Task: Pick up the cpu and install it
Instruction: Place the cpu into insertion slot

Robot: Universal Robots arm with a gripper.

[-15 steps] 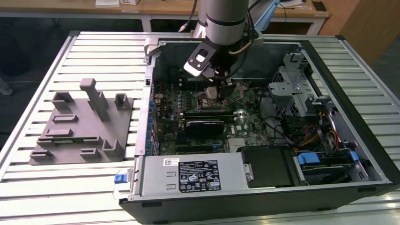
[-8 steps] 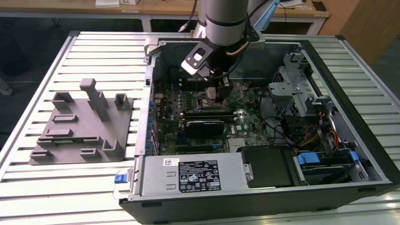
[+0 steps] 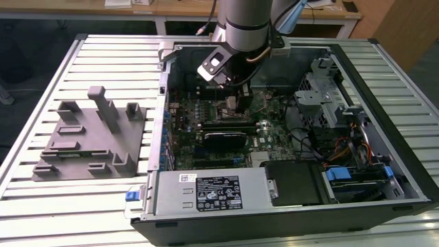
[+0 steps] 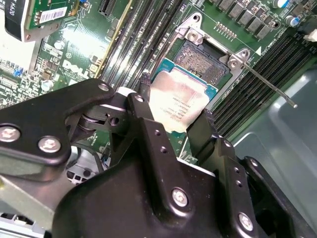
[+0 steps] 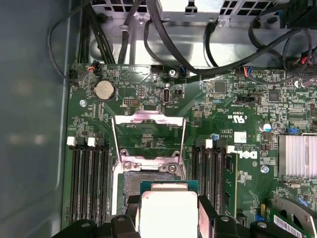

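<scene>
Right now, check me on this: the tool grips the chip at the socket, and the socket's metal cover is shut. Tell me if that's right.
Not quite. The metal cover is flipped open, leaving the socket bare, as the first wrist view shows. The rest stands: the tool grips the chip at the socket.

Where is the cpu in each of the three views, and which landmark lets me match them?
Exterior view: hidden under the pincer, above the motherboard.
Second wrist view: cpu gripped in the pincer, overlapping the open socket.
First wrist view: cpu in the pincer, overlapping the open socket.
Shared landmark: the green motherboard.
</scene>
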